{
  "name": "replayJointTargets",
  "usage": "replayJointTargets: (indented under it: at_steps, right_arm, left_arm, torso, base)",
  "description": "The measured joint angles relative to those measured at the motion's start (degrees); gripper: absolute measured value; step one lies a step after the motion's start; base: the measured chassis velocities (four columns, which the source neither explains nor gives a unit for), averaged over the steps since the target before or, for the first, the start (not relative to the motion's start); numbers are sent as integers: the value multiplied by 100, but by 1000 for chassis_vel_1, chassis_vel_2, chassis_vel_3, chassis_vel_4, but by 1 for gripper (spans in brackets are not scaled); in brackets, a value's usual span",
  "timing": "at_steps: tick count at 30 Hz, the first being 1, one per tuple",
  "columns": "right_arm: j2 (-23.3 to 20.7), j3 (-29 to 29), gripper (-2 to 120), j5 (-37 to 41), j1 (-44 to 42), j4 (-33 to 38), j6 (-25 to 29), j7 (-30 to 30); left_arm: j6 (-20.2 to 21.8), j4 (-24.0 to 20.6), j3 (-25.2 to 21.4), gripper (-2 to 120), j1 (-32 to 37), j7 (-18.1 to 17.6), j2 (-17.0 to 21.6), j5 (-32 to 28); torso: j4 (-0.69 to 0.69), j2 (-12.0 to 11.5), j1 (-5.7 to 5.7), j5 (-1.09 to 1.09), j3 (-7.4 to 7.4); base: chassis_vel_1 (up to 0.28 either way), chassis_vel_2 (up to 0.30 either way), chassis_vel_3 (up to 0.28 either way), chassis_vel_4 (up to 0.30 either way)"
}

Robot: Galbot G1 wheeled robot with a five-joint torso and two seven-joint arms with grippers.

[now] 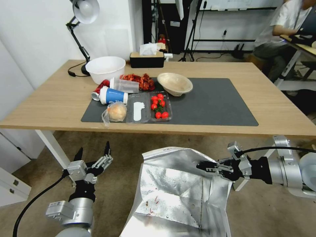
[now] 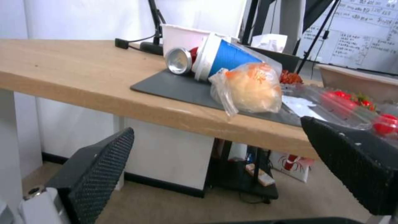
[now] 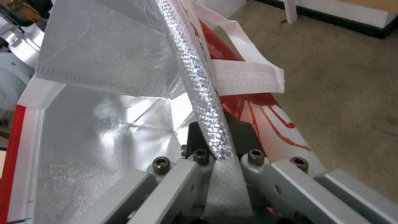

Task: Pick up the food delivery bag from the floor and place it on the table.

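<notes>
While right gripper point(image 1: 205, 167) pinches food delivery bag point(image 1: 174, 194) rim, left gripper point(image 1: 93, 154) spread beside it.

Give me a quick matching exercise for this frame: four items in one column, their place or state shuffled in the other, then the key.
Items:
1. right gripper
2. left gripper
3. bread roll in clear bag
4. blue and white cup

States:
A. lying on its side on the dark mat
B. open, below the table edge, holding nothing
C. shut on the rim of the food delivery bag
D. at the mat's front left corner, near the table edge

Pairs: 1-C, 2-B, 3-D, 4-A
</notes>
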Motion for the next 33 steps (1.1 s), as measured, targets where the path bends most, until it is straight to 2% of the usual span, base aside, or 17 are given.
replayJointTargets:
  at_steps: [33]
  right_arm:
    - [10,-4,0,-21,-6,-3,8,12]
  left_arm:
    - [-12,-2,-10,100,7,4,23,-10]
  torso:
    - [0,874,376,0,500]
  base:
    - [0,0,0,0]
